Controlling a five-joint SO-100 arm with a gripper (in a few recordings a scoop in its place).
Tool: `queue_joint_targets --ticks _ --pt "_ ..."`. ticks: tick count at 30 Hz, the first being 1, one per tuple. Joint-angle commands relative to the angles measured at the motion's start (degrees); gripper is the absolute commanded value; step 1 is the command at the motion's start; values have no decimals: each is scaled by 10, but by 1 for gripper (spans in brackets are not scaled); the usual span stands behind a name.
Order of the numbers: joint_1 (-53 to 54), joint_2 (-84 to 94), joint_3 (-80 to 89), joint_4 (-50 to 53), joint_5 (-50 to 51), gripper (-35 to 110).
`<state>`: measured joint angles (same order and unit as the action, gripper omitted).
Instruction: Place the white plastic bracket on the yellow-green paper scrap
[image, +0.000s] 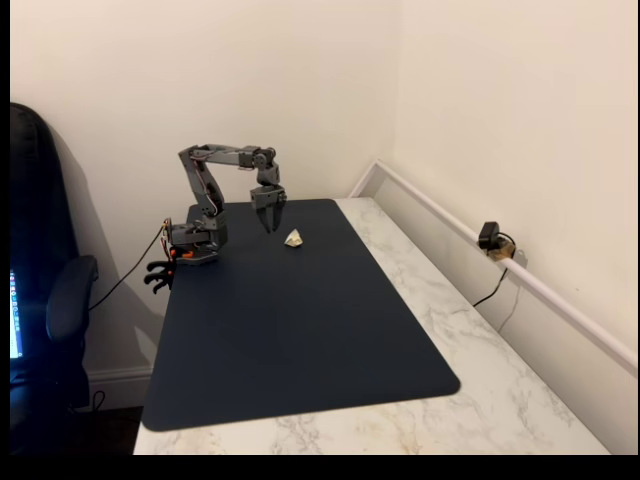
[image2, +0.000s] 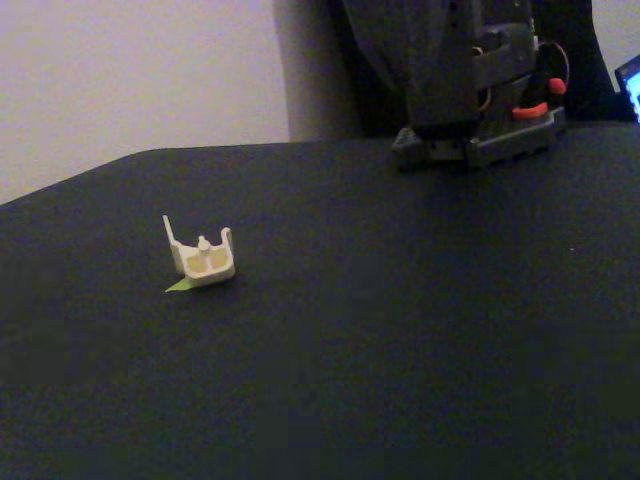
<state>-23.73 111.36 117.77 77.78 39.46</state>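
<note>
**The bracket sits on the paper scrap; the tool hangs free above**

The white plastic bracket (image2: 203, 259) rests on the dark mat (image: 300, 330), with its two prongs pointing up. The yellow-green paper scrap (image2: 178, 287) pokes out from under its lower left edge, so the bracket looks like it is lying on the scrap. In a fixed view the tool (image: 269, 222) hangs just to the left of the bracket and a bit above it, not touching it. Its two fingers are a little apart and hold nothing.

The placing step looks done, or almost done. The next move probably calls for lifting the arm away without bumping the bracket, because a small knock could push it off the scrap.

There are no boxes or bowls on the marble counter (image: 480, 360).
</note>
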Motion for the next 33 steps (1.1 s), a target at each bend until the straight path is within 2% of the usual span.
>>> queue_joint_targets --ticks 1,10,18,33 --pt "0 55 40 -24 -5 2" --pt "4 156 133 -41 1 4" --pt "3 142 212 -152 25 5" --pt "-3 171 244 -171 14 5"
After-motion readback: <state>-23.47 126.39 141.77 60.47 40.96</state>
